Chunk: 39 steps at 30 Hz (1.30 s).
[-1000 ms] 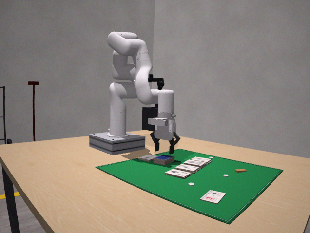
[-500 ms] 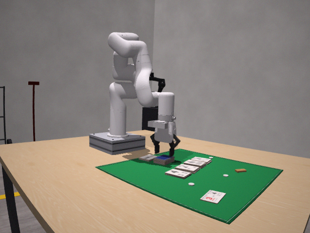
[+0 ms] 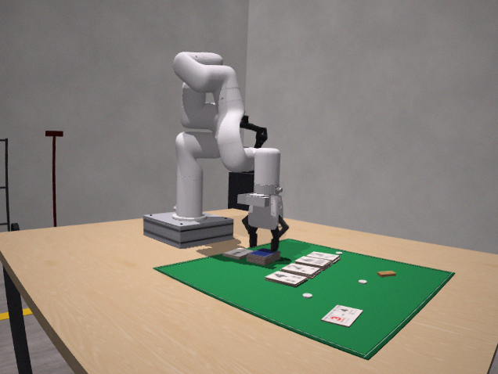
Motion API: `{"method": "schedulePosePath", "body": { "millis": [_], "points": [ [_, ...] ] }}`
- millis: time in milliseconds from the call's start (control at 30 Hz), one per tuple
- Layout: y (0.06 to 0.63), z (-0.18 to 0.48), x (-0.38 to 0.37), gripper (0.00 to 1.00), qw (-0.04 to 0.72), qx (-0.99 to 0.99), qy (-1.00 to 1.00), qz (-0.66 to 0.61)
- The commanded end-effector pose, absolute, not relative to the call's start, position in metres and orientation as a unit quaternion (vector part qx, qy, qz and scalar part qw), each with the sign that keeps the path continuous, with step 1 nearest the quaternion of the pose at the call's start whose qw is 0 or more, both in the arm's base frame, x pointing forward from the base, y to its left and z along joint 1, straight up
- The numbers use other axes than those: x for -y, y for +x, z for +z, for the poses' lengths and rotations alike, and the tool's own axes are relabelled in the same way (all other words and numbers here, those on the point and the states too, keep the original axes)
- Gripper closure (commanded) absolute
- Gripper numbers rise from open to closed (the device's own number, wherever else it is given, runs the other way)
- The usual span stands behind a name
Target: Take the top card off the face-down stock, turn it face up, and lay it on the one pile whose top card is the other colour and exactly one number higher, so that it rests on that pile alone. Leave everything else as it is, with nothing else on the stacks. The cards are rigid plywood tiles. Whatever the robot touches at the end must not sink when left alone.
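Jaws spread wide, holding nothing, the gripper (image 3: 264, 245) straddles the blue-backed stock (image 3: 263, 256); next, pinch the top card's edges and lift.

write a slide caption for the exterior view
Open claw poised over the blue-backed stock on the green mat.

We see the gripper (image 3: 264, 242) open, fingers straddling the blue-backed stock (image 3: 263, 256) on the green mat (image 3: 225, 281), toward the desk's far edge.
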State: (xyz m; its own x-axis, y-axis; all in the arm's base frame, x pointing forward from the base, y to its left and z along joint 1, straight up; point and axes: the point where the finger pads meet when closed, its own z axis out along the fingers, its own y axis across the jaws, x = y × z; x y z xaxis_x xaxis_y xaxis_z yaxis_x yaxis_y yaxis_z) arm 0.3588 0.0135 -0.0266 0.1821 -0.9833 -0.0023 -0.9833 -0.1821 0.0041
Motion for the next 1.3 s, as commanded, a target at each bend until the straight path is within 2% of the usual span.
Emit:
{"method": "schedulePosePath", "body": {
  "millis": [0,800,833,1267],
  "points": [
    [0.3602,-0.0258,-0.0134,0.27,0.0,0.639,0.769,-0.001],
    [0.3602,-0.0258,-0.0134,0.27,0.0,0.639,0.769,-0.001],
    [0.3602,-0.0258,-0.0134,0.13,0.0,0.639,0.769,-0.001],
    [0.3602,-0.0258,-0.0134,0.13,0.0,0.639,0.769,-0.001]
  ]
}}
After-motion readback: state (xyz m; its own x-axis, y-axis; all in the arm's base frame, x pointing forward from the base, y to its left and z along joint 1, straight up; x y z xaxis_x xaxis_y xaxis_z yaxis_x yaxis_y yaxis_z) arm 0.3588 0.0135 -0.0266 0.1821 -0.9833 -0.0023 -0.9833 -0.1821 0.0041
